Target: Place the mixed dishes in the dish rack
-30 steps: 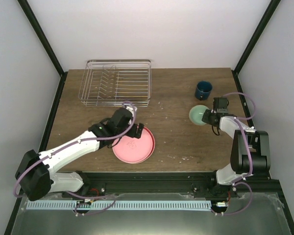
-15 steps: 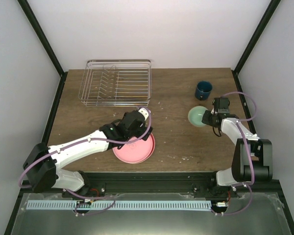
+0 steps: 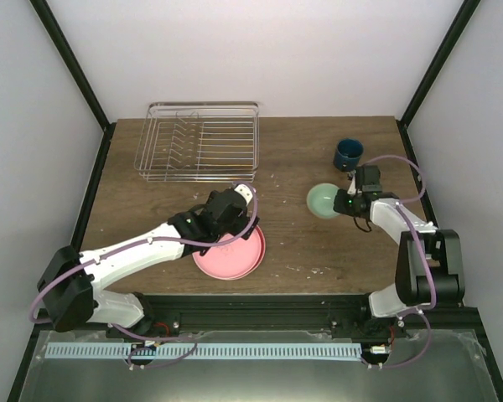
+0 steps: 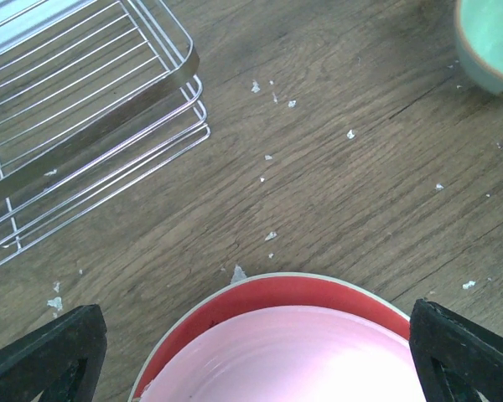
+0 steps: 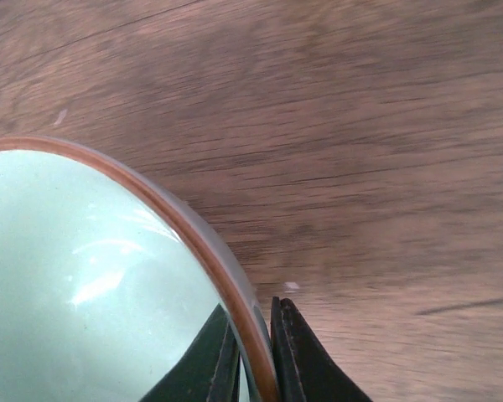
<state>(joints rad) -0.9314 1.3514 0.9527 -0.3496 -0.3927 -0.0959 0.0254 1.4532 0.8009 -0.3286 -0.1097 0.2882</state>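
Note:
The pink plate lies at the table's front middle on a red plate with a pale rim. My left gripper hovers over the plate's far edge, jaws wide open and empty; both fingers frame the pink plate. My right gripper is shut on the rim of the mint-green bowl, one finger inside and one outside the bowl. The dark blue cup stands behind it. The wire dish rack is at the far left. The lime-green plate is out of view.
The rack's near corner shows at the upper left of the left wrist view, and the bowl at its upper right. Small pale crumbs dot the wood between them. Black frame posts stand at the table's sides.
My right gripper has carried the bowl to the left, away from the cup. My left gripper moved right over the pink plate's far edge, then held still.

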